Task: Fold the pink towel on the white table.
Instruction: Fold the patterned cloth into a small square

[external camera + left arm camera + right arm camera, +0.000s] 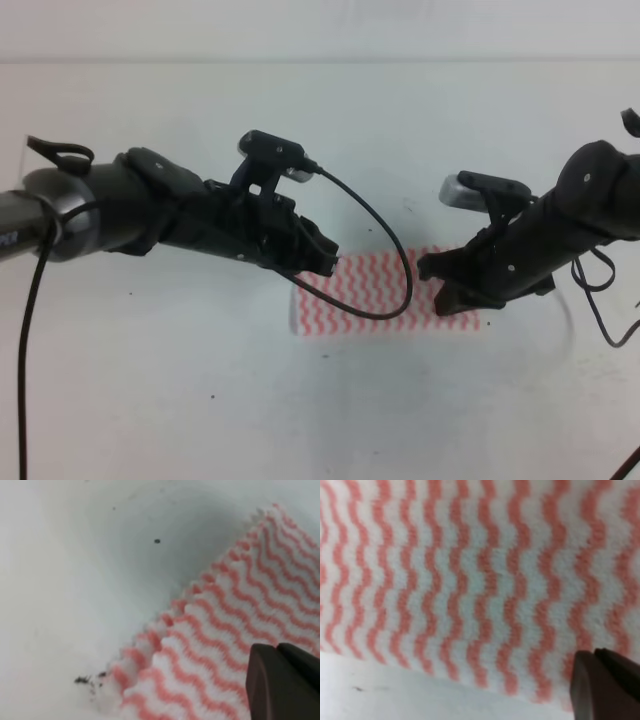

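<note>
Left arm: big and black, it comes in from the left side and reaches toward the middle.
Left gripper [322,262]: it is over the left top edge of the towel. Its dark tip [282,682] shows low in the left wrist view, over the stripes. I cannot tell if the jaws are wide or closed.
Cable [385,250]: a thin black wire loops from the left arm down across the towel.
Pink towel [375,290]: it lies flat in the middle of the table, between the two grippers. It has pink and white wavy stripes. In the left wrist view, its edge [150,645] looks like two layers, one on the other.
Right gripper [445,285]: it is at the right edge of the towel. Its dark tip [605,685] is just over the stripes. I cannot tell how the jaws stand.
White table [150,400]: plain and white, with tiny dark specks [157,541].
</note>
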Robot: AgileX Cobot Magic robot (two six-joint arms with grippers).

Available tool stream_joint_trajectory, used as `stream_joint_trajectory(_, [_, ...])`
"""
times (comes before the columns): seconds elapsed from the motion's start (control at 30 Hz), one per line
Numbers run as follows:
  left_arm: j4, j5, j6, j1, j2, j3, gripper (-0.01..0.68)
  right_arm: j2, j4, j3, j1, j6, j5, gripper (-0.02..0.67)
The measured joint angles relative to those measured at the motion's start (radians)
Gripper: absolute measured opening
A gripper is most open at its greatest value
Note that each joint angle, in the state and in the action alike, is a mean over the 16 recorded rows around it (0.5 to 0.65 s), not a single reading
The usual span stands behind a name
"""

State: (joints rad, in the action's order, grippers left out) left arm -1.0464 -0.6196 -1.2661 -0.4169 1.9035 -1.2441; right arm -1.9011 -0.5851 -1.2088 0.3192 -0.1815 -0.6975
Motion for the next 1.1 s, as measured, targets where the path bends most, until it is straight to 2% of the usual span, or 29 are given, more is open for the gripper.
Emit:
stream_joint_trajectory(0.63, [0.005, 0.023, -0.004, 0.000, 0.011, 0.017, -0.006, 0.007, 0.004, -0.002, -0.001, 0.002, 0.006, -0.018])
stream_joint_trajectory(1.1, [0.000, -0.021, -0.004, 0.009, 0.099, 0.016, -0.006, 0.033, 0.005, -0.001, -0.009, 0.022, 0.003, -0.018])
